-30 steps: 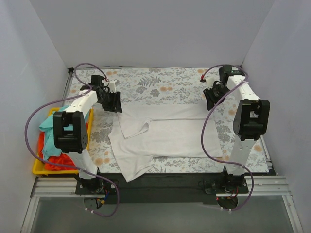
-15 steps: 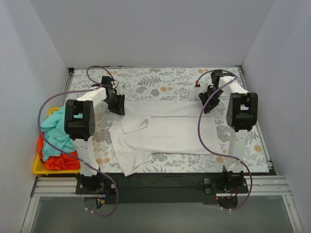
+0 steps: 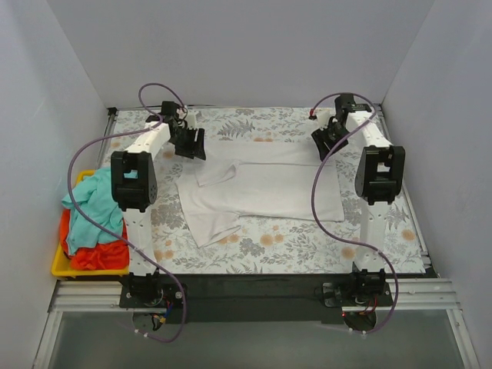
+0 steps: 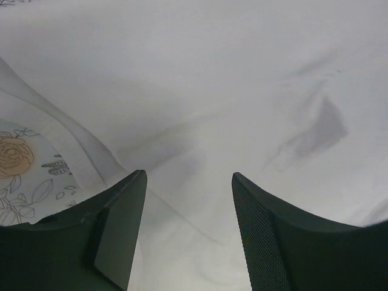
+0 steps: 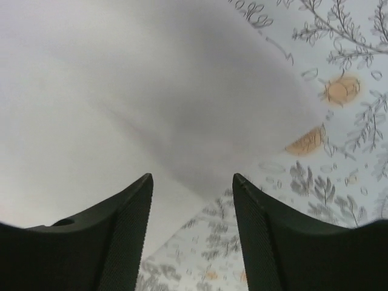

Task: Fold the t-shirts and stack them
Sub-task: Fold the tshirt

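The white t-shirt point(image 3: 261, 192) lies spread flat across the middle of the table, with one sleeve point(image 3: 211, 227) pointing to the near left. My left gripper point(image 3: 191, 147) hangs over its far left corner and my right gripper point(image 3: 323, 146) over its far right corner. In the left wrist view the gripper point(image 4: 189, 176) is open with white cloth point(image 4: 212, 91) below the jaws. In the right wrist view the gripper point(image 5: 193, 177) is open over the shirt's edge point(image 5: 91, 91). A teal shirt point(image 3: 92, 204) and an orange-red shirt point(image 3: 96, 255) lie crumpled in the tray.
The yellow tray point(image 3: 61, 269) sits at the table's left edge. The floral table cover point(image 3: 307, 246) shows around the shirt, also in the right wrist view point(image 5: 339, 151). White walls close in the back and sides. Purple cables loop off both arms.
Both grippers moved toward the back of the table. The white shirt slid back with them, off the front edge, and now lies flatter.
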Motion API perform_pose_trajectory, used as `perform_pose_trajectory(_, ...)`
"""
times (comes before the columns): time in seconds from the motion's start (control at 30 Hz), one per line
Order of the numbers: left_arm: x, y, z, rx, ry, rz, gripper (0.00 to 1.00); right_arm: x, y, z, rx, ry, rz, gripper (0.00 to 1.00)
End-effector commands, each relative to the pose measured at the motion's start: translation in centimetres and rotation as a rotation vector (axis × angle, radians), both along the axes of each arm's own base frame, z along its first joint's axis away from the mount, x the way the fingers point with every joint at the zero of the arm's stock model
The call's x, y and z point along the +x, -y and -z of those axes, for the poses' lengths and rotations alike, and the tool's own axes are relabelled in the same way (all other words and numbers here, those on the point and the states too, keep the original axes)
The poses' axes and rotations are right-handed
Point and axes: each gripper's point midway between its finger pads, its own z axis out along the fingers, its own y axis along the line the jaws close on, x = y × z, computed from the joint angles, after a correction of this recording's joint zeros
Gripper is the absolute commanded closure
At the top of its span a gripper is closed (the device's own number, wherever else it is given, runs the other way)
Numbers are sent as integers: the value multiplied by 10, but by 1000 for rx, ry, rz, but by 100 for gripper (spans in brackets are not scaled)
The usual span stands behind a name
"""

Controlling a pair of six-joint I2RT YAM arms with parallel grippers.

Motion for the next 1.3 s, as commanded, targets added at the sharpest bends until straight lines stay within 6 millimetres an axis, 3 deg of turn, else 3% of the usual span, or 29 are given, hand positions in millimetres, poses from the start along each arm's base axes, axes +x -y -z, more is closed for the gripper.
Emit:
perform_pose_trajectory(0.0,-20,19,-107,-130,180,137,41,-9,-10,-107,56,214,-90,38)
perform_pose_trajectory(0.03,-31,21,-138,-138,255,188,35,-19,-11,-117,56,227,-111,31)
perform_pose_trajectory(0.07,-46,20,-134,-140,239,204,30,-38,-14,-111,61,192,-138,27)
perform_pose_trajectory(0.1,-57,21,-141,-139,256,237,27,-51,-14,-133,60,240,-171,22)
perform_pose_trajectory(0.13,-80,25,-156,-170,256,287,26,-66,-15,-133,61,225,-191,19)
perform_pose_trajectory(0.17,-97,23,-146,-159,242,339,26,-89,-18,-118,64,170,-215,19)
perform_pose_trajectory(0.2,-109,23,-146,-162,229,355,26,-107,-18,-127,58,188,-239,19)
perform_pose_trajectory(0.27,-140,23,-148,-176,213,395,26,-134,-21,-117,31,162,-300,25)
perform_pose_trajectory(0.3,-159,21,-140,-175,191,412,29,-160,-15,-99,2,108,-311,32)
perform_pose_trajectory(0.4,-188,21,-123,-191,140,438,33,-195,-12,-68,-45,39,-355,41)
perform_pose_trajectory(0.43,-195,22,-123,-197,134,443,35,-197,-11,-59,-58,42,-364,47)
perform_pose_trajectory(0.53,-210,24,-115,-192,104,470,38,-214,-12,-30,-104,14,-396,52)
perform_pose_trajectory(0.73,-216,21,-102,-124,105,476,39,-232,-6,11,-230,8,-461,51)
perform_pose_trajectory(0.87,-221,20,-97,-114,87,481,39,-229,-5,15,-248,24,-456,50)
perform_pose_trajectory(1.13,-227,19,-93,-91,87,510,39,-227,-3,2,-259,72,-461,50)
perform_pose_trajectory(1.27,-237,23,-80,-45,63,562,39,-233,5,15,-294,25,-479,52)
